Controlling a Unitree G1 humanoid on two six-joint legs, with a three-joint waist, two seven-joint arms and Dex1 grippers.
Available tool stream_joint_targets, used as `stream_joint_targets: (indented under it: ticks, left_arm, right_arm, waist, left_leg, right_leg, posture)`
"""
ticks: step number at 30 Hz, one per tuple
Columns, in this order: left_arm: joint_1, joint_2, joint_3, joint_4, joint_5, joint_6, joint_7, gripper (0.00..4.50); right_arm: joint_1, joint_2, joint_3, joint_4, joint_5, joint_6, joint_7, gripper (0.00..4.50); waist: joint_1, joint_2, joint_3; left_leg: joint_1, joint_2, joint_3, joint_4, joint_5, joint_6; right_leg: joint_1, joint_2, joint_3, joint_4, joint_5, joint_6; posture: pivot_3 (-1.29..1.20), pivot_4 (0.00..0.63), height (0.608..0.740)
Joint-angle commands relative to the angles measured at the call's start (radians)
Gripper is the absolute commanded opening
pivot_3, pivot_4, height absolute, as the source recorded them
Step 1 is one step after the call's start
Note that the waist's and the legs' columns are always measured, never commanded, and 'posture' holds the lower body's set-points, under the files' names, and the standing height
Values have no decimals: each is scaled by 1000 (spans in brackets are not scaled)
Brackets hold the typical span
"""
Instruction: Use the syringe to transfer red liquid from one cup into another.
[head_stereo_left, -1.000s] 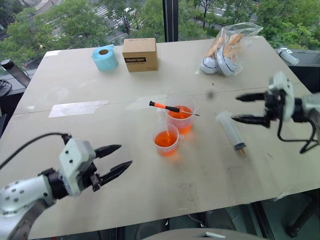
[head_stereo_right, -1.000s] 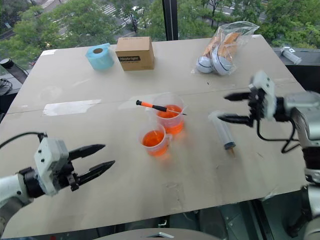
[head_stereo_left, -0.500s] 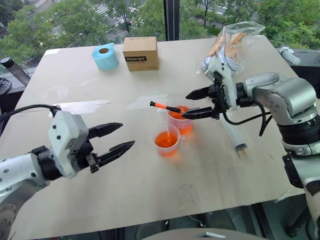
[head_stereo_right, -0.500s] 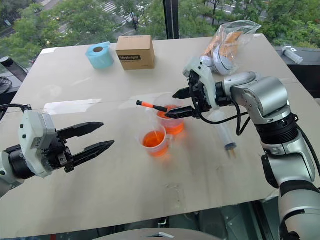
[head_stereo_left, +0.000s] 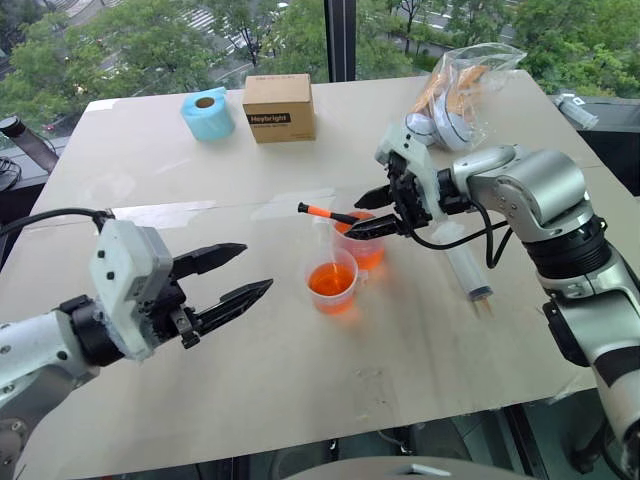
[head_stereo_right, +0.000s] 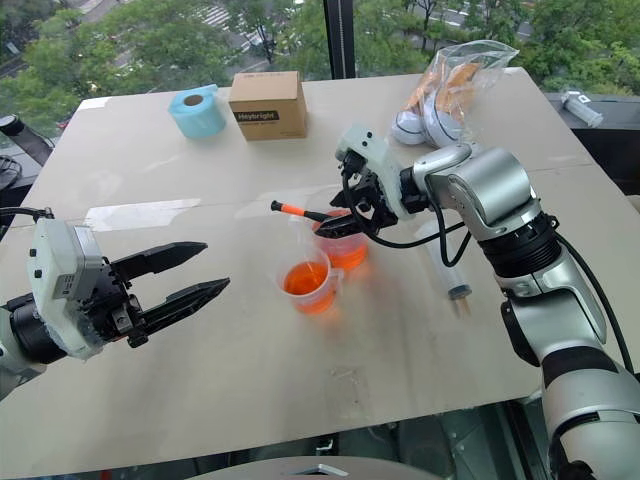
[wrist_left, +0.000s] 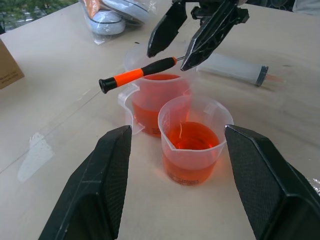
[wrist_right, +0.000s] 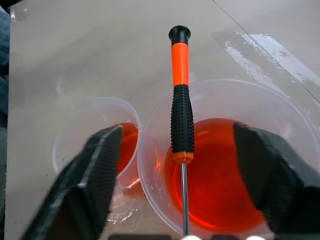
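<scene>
Lying flat on the desk (head_stereo_left: 150, 170), the syringe (head_stereo_left: 464, 264) is found to the right of the two cups, tip toward the near edge, untouched by either hand. The taller cup (head_stereo_left: 364, 236) and the shorter handled cup (head_stereo_left: 332, 284) stand just beside each other, both holding red liquid (wrist_left: 190, 137). A screwdriver (head_stereo_left: 328, 214) is laid across the rim of the taller cup.

The right hand (head_stereo_left: 372, 213) is poised over that cup with its fingers (wrist_left: 167, 29) apart on either side of the screwdriver's shaft; whether the shaft is touched cannot be told, and no grip is seen. The left hand (head_stereo_left: 232, 277) is held open above the near-left desk, empty and pointed toward the cups.

The screwdriver is judged to need clearing before the syringe can be dipped. The syringe should be expected to be light, stiff and smooth, so slipping or rolling is likely; it is best taken across the middle of the barrel, away from the narrow tip, with the flange left free for the plunger to be worked. The cups are thin, light and easily tipped, so any knock while the screwdriver is lifted could spill liquid.
</scene>
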Motion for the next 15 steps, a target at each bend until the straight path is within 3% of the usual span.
stream_joint_targets:
  ticks: [1,2,5,15]
  left_arm:
    - [12,-12,4,2,25,-24,-13,2993]
    - [17,-15,4,1,31,-25,-16,2993]
    - [25,-24,10,1,36,-25,-19,2993]
    - [14,-25,9,-1,41,-24,-19,2993]
  right_arm:
    - [-23,4,1,-22,-3,3,-1,1504]
    - [-21,5,3,-22,-5,0,-3,969]
    - [-20,7,8,-23,-4,-2,-2,55]
    - [-41,6,-31,-20,4,-11,-13,55]
  waist:
    - [0,0,0]
    - [0,0,0]
    - [-1,0,0]
    - [-2,0,0]
  left_leg:
    - [0,0,0,0,0,0]
    - [0,0,0,0,0,0]
    - [0,0,0,0,0,0]
    - [0,0,0,0,0,0]
  right_leg:
    - [0,0,0,0,0,0]
    - [0,0,0,0,0,0]
    - [0,0,0,0,0,0]
    - [0,0,0,0,0,0]
  posture:
    - [0,150,740]
    - [0,150,740]
    - [0,150,740]
    - [0,150,740]
